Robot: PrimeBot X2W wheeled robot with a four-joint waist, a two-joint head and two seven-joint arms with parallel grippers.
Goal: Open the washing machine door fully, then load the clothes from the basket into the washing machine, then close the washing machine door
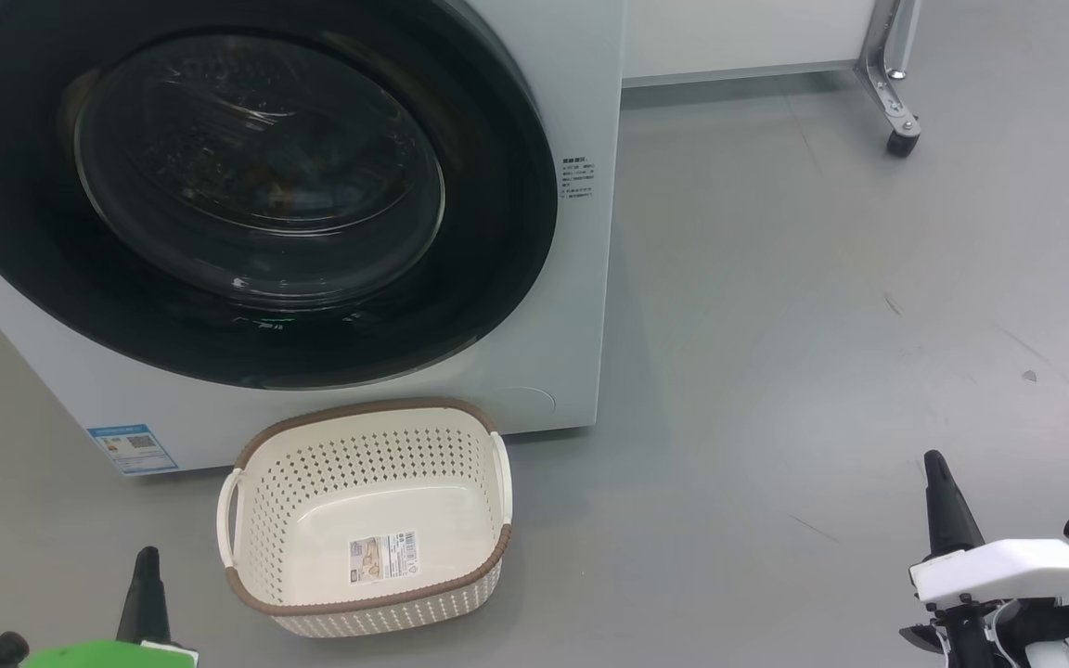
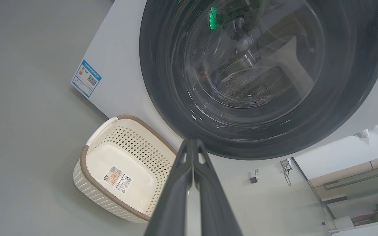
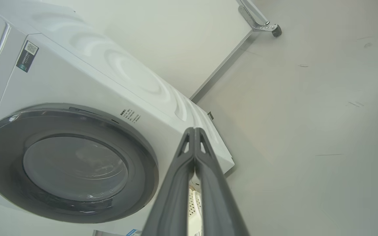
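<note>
The washing machine stands on the floor with its door closed flat against the front. Through the door's glass I see dark drum and a faint orange-brown patch; the clothes cannot be made out clearly. The basket sits on the floor just below the door and holds nothing but the barcode sticker on its base. My left gripper is shut and hangs low, left of the basket. My right gripper is shut, far to the right over bare floor. The left wrist view shows the door, the basket and the shut left gripper.
A blue label marks the washer's lower left corner. A metal frame leg on a caster stands at the back right beside a white panel. Grey floor stretches to the right of the washer. The right wrist view shows the door past the shut right gripper.
</note>
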